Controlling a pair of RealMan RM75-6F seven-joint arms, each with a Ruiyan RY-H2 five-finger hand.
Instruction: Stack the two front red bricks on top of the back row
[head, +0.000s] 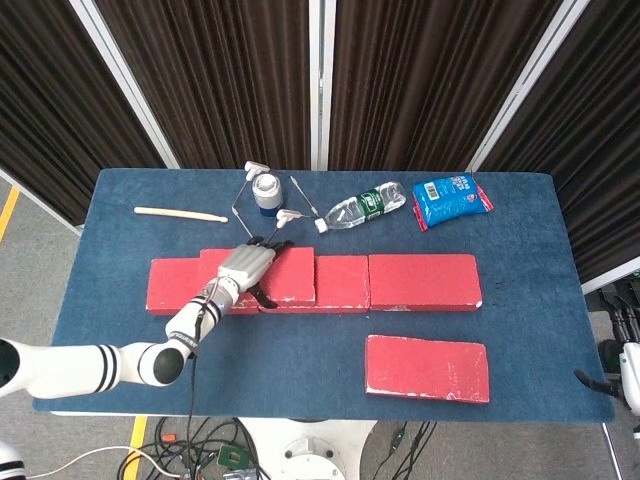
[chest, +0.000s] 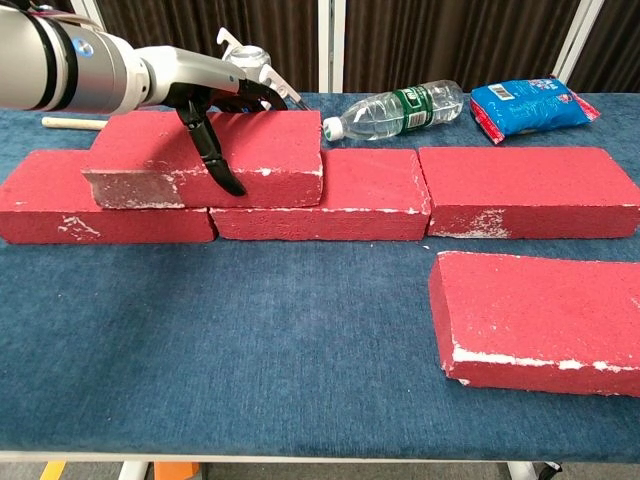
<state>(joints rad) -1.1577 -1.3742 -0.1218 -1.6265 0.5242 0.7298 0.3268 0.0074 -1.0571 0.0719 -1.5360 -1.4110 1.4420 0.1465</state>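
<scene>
The left hand (chest: 215, 95) is lying over the top of a stacked red brick (chest: 265, 150). Its fingers (chest: 212, 150) are spread over the brick, and the thumb is pressing down on the front face while the other fingers are reaching over the back edge, so the hand is gripping the brick between them. In the head view the same hand (head: 245, 268) is covering the middle of this brick (head: 290, 275).

The stacked brick is resting on the back row of red bricks (chest: 370, 195), across the joint between the left one and the middle one. It is sitting level, with its left end showing a grey worn face. The back row is made of three bricks lying end to end across the blue desk (chest: 250, 340); the right one (chest: 525, 185) is bare on top.

The second front brick (chest: 540, 320) is lying flat on the desk near the front right, apart from the row and in front of its right brick. In the head view it (head: 427, 368) is near the front edge.

Behind the row a plastic bottle (chest: 400, 108) is lying on its side, with a blue packet (chest: 530, 103) to the right of it. A wooden stick (head: 180, 213) is lying at the back left, and a small jar (head: 266, 190) is standing near some thin metal tools (head: 305, 197).

Of the right hand only a small dark part (head: 595, 378) is showing at the right edge of the head view, and I cannot tell how its fingers are standing.
</scene>
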